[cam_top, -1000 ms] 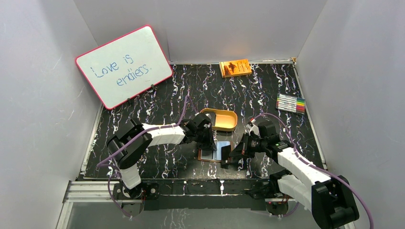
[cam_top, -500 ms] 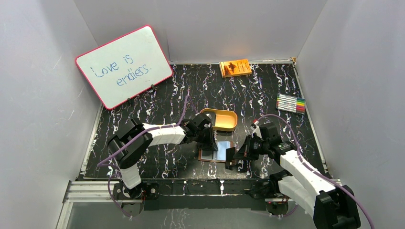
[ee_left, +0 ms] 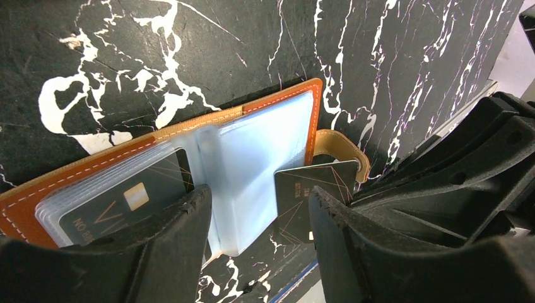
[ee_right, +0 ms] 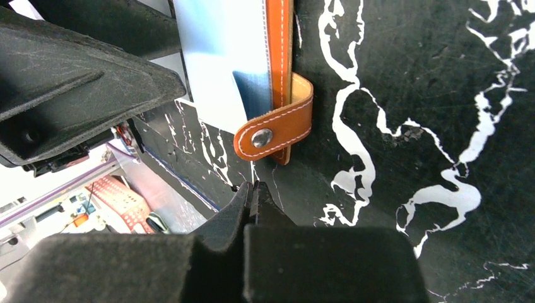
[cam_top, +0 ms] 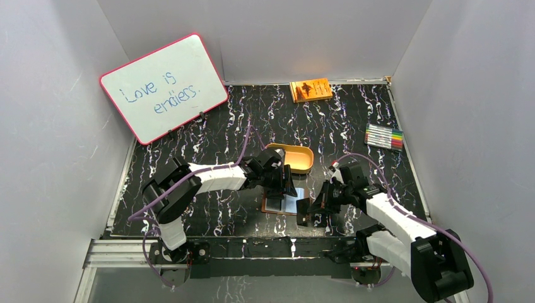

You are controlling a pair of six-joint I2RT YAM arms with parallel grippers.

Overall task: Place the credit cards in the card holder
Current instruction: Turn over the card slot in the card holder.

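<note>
The card holder [cam_top: 269, 207] lies open near the table's front edge, orange-brown leather [ee_left: 189, 123] with clear plastic sleeves and a snap strap [ee_right: 274, 129]. One dark credit card [ee_left: 120, 202] sits inside a left sleeve. My left gripper [ee_left: 258, 196] hovers open over the sleeves [ee_left: 252, 158], nothing between its fingers; in the top view the left gripper [cam_top: 287, 186] covers part of the holder. A second dark credit card [ee_left: 309, 186] stands at the holder's right edge, by the strap. My right gripper [ee_right: 252, 186] is shut on this card, seen edge-on, just right of the holder [cam_top: 302, 209].
A tan oval tray [cam_top: 293, 158] lies just behind the holder. An orange book [cam_top: 310, 89] is at the back wall, a whiteboard [cam_top: 163, 85] leans back left, and a marker pack [cam_top: 383, 136] sits far right. The table's front rail [cam_top: 271, 246] runs close below the holder.
My left gripper went from nearly shut to open and shifted slightly right over the sleeves. The right gripper, still shut, edged back toward the holder's right side.
</note>
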